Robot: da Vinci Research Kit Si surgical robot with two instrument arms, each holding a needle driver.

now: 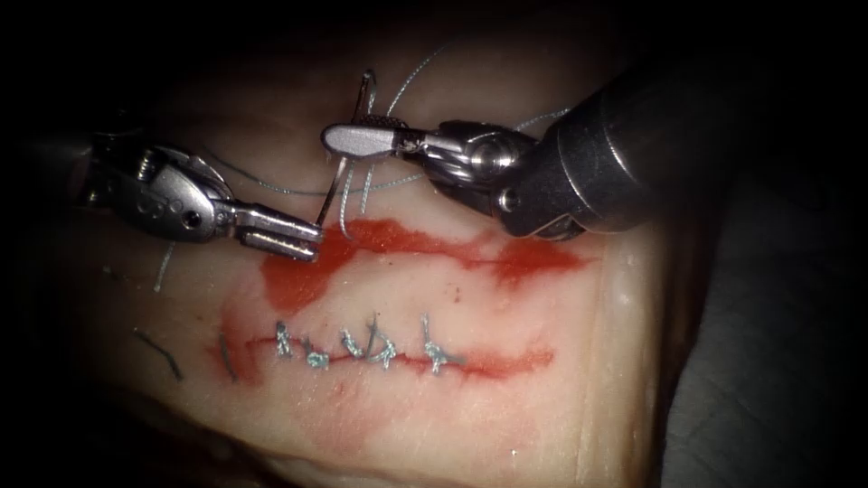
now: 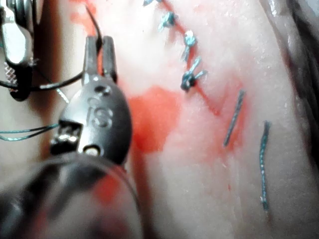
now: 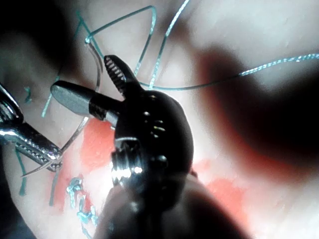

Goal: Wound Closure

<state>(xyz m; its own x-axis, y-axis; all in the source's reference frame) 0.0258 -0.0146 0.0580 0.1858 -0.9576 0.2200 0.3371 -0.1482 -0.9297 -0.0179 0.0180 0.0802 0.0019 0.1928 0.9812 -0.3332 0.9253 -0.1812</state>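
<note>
Above the upper cut, left tool (image 1: 294, 237) clamps the needle (image 1: 333, 185) near its tip, right tool (image 1: 362, 137) spread wide around the needle's upper curve, thread (image 1: 271, 186) trailing over the tissue (image 1: 506, 316).

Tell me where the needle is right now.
In the endoscope view the needle stands clear of the tissue, above the upper cut's left end. The left tool grips it near one end, and the right tool's jaws are open around its upper part.
</note>
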